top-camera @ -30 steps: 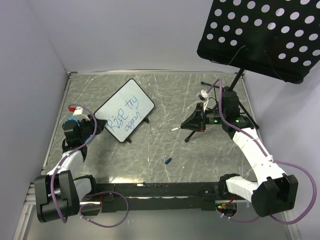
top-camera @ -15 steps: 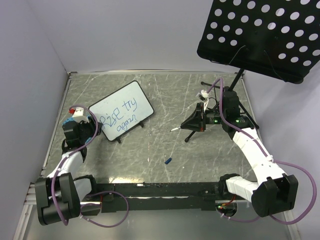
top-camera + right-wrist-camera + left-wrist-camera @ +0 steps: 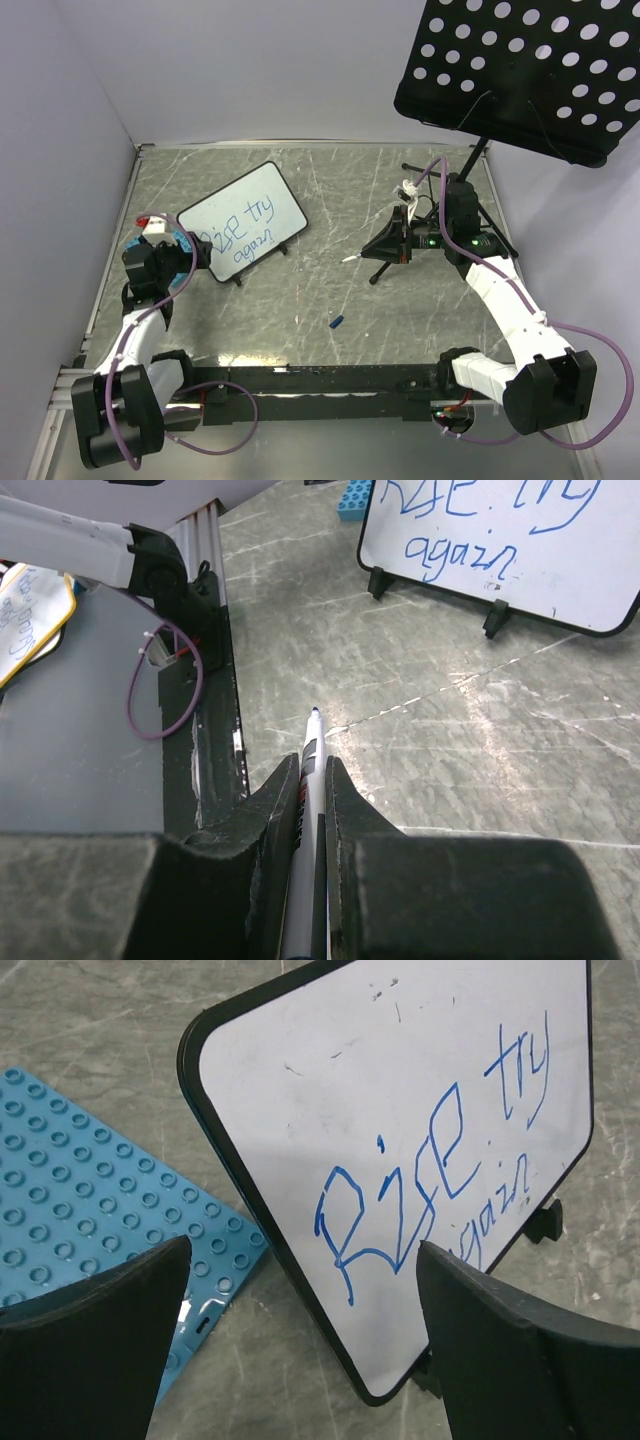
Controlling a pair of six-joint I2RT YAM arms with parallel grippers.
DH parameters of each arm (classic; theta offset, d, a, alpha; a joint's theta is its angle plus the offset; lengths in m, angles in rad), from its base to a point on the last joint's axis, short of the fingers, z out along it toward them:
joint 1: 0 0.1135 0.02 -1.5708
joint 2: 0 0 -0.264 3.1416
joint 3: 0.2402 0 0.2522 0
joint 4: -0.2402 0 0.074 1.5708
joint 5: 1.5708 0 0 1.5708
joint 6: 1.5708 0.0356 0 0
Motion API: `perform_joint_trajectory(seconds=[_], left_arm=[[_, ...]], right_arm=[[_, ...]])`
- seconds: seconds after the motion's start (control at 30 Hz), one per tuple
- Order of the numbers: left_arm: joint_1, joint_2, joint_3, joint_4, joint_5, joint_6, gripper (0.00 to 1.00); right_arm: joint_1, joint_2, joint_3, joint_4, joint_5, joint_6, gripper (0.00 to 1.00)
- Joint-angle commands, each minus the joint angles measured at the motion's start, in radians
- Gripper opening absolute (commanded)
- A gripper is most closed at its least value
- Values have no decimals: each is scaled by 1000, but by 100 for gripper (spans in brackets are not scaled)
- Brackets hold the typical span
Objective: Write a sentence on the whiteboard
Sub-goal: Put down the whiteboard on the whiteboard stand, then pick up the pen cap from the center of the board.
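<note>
Risk of toppling whiteboard (image 3: 250, 203), far left, sentence (image 3: 440, 1165) complete in 2 lines: left gripper (image 3: 302, 1255) spread wide, empty, flanking its near edge. Right gripper (image 3: 310, 767) clamped on marker (image 3: 311, 742), well apart.

left gripper (image 3: 302, 1260): jaws wide apart, held low; right gripper (image 3: 312, 770): pinched on marker (image 3: 308, 752), arm outstretched

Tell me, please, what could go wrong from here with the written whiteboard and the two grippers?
1. The left gripper hangs open close in front of the whiteboard, which stands tilted on small feet next to the blue studded plate. A careless move could tip it or smear the blue sentence.
2. The right gripper is shut on the marker, whose tip is bare. If it drops lower, it might streak the table.
</note>
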Motion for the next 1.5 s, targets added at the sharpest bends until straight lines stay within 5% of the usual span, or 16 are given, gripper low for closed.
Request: perform_joint_trajectory(seconds=[0.0,0.23,0.37,0.63,0.77,0.8,0.87,0.9,1.07,1.23,1.47], left_arm=[[5,-46,30,-46,-16,18,100],[7,-193,85,-141,-216,-90,97],[7,-277,174,-313,-420,-343,97],[-28,-329,345,-491,92,-365,97],[-273,-333,378,-635,-4,-342,97],[-412,-308,380,-650,-48,-348,97],[-571,-274,380,-681,-231,-377,97],[-734,-242,368,-678,-292,-396,97],[-1146,-80,303,-533,-541,-457,97],[-1272,87,217,-220,-489,-341,98],[-1309,408,360,-196,-454,-270,87]], right_arm=[[-9,-24,-6,43,-28,7,0],[-9,-23,-6,34,-17,-4,0],[-8,-24,-12,35,-17,-10,0],[-9,-9,-23,18,-29,-57,0],[-11,2,-18,0,-15,-114,0],[-9,12,-13,-18,-11,-125,0],[-14,29,3,-49,-3,-160,0],[-15,45,13,-75,1,-168,0],[-14,55,19,-137,55,-211,0],[-17,60,5,-155,72,-208,0],[-21,108,19,-167,89,-215,0]])
